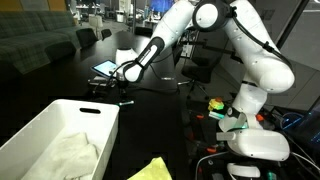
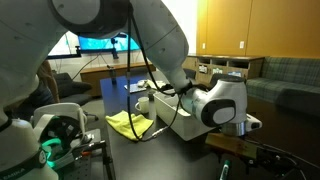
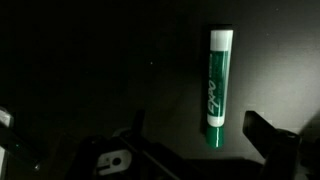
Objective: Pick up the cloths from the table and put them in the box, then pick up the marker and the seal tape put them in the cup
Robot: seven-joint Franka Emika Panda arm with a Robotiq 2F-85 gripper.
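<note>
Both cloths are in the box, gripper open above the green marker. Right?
No. Only the off-white cloth is in the box; the yellow cloth lies on the table outside it, as an exterior view shows. The rest stands: the gripper is open above the green marker, in the wrist view.

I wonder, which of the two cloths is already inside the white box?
The off-white cloth: it lies inside the box, while the yellow cloth lies outside, just beside it.
</note>
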